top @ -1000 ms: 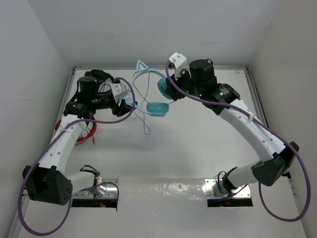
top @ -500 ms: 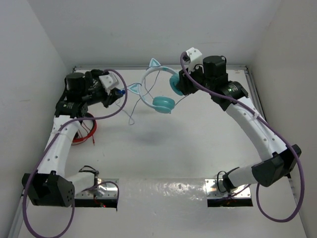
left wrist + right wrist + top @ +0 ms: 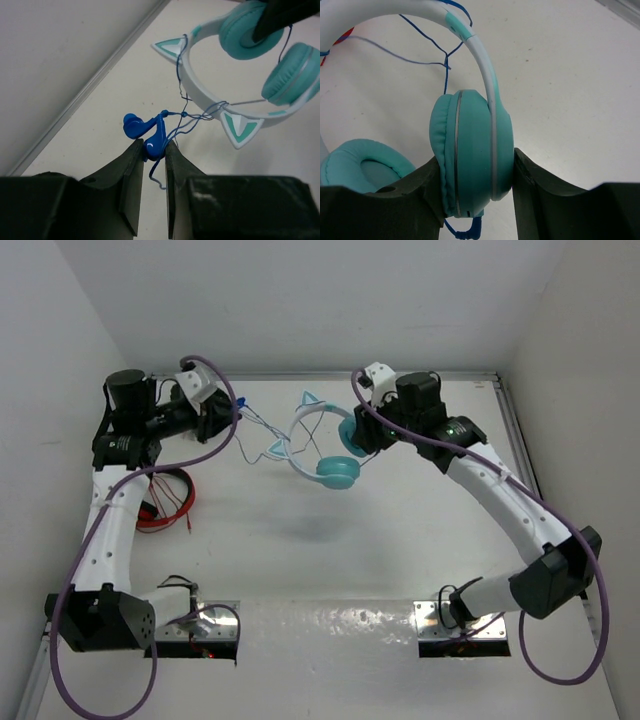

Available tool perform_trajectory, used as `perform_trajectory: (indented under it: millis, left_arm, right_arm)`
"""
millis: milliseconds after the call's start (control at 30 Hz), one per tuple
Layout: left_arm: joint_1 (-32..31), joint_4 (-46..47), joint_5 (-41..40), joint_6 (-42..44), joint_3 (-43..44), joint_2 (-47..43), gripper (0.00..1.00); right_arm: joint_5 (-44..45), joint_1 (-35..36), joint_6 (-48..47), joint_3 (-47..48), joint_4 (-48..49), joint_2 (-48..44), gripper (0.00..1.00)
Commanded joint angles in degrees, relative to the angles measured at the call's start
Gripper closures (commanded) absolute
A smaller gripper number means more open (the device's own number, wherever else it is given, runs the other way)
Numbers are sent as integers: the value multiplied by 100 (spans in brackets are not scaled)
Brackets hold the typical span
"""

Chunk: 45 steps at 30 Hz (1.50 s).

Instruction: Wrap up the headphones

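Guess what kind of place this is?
Likely a robot lab cell: bare white walls around a white table, with the left gripper holding blue earbuds and the right gripper holding teal cat-ear headphones.

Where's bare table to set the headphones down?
Free: the middle of the table, between the headphones and the arm bases. Crowded: far edge, cable strung from left gripper to headphones; red wires beside the left arm.

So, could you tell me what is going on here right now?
The right pincer is shut on one round earcup of the teal over-ear headphones with the pale cat-ear headband. The left pincer pinches blue earbuds, whose thin dark cable crosses the headband in loose strands. The wrapping looks under way, not finished.
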Motion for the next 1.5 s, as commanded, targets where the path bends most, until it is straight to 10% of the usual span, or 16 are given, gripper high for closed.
perform_trajectory:
  millis: [0, 133, 233, 367, 1467]
  left_arm:
    - [-257, -548, 432, 853, 386, -27, 100]
    - [-329, -893, 598, 909, 518, -10, 97]
    - [-320, -1024, 222, 962, 370, -18, 59]
    - [-320, -1069, -437, 646, 132, 60, 46]
    - [-2025, 110, -273, -772, -141, 676, 40]
  right_arm:
    - [-30, 51, 569, 281, 533, 218, 100]
    - [532, -246, 1168, 1244, 183, 877, 100]
    - [7, -555, 1687, 1389, 609, 949, 100]
    - [-285, -547, 1705, 1204, 1052, 729, 100]
    - [1261, 411, 1881, 1801, 754, 904, 100]
